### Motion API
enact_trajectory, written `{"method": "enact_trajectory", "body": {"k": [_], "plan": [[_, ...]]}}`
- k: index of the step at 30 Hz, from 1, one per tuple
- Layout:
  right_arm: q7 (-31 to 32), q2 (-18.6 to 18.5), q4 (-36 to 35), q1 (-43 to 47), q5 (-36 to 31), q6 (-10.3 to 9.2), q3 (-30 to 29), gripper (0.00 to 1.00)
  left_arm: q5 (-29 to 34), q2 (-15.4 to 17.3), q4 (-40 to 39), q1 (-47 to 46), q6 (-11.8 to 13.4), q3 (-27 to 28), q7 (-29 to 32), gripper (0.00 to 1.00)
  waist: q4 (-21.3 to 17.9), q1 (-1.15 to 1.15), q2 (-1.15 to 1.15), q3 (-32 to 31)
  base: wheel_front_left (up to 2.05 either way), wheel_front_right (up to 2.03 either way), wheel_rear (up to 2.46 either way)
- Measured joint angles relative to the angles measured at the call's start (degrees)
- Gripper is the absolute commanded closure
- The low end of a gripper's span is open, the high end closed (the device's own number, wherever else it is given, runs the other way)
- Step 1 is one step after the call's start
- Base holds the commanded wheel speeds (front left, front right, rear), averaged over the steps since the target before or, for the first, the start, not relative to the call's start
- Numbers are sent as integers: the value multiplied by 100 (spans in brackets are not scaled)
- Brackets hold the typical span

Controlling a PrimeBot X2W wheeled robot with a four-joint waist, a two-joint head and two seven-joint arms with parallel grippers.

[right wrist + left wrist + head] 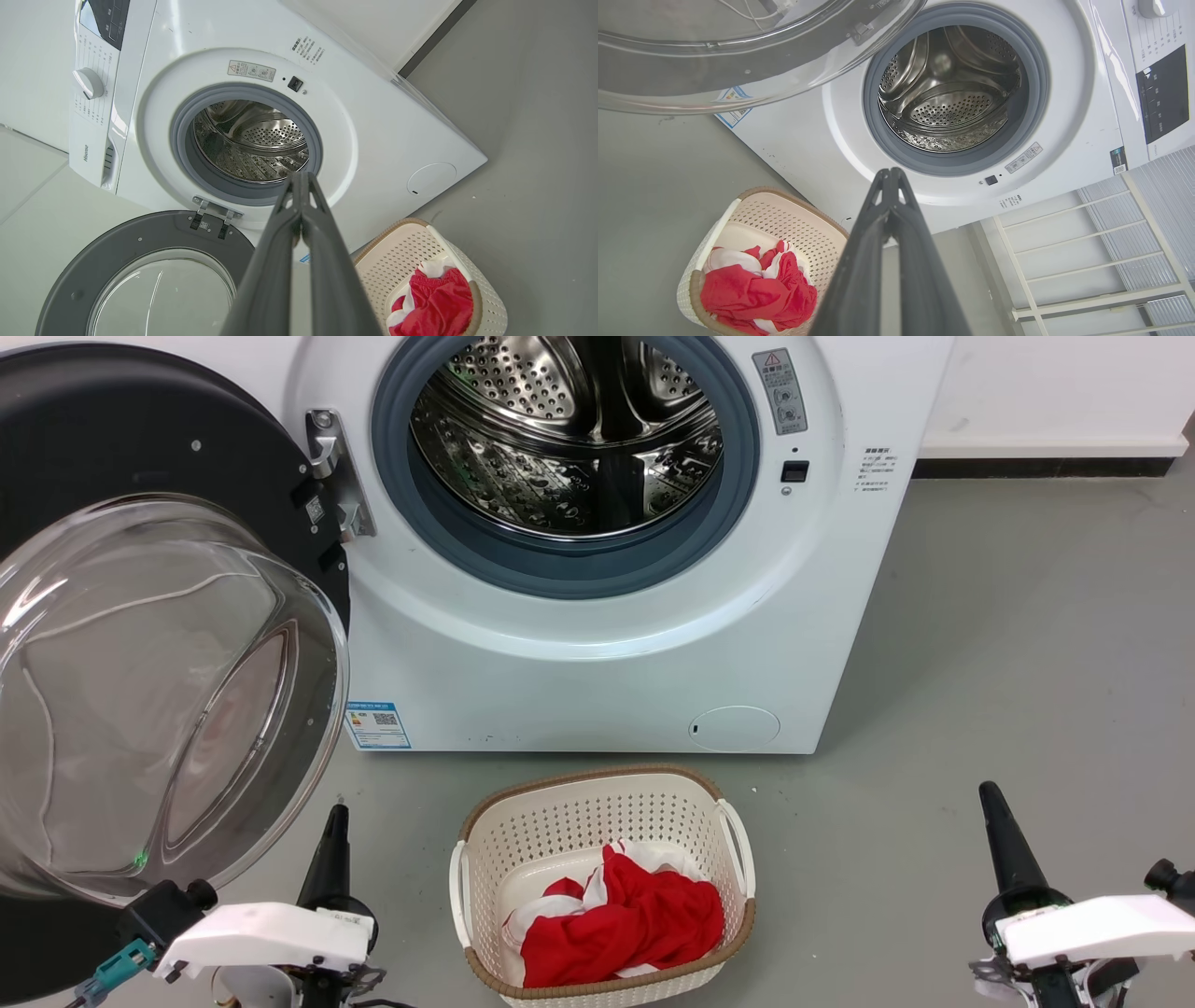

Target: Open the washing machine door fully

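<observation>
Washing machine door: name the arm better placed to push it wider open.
Left. The left gripper hangs just beside the glass of the washing machine door; the right gripper is off across the laundry basket, far from it. Both are shut.

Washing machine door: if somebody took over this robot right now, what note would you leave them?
Left gripper: shut, empty, near the door's lower edge.
Right gripper: shut, empty, apart from everything.
Washing machine door: swung wide on its hinge, at the left of the washing machine; drum exposed.
Done: door looks fully open.
Left: probably nothing; check it.
</observation>
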Motion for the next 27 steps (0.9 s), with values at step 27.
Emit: {"method": "enact_trajectory", "body": {"k": [27], "plan": [[288,-4,236,-227,1586,0,-105,100,-1599,-27,125,-137,-213,213,391,100,-14,0,0,5,0,0,0]]}}
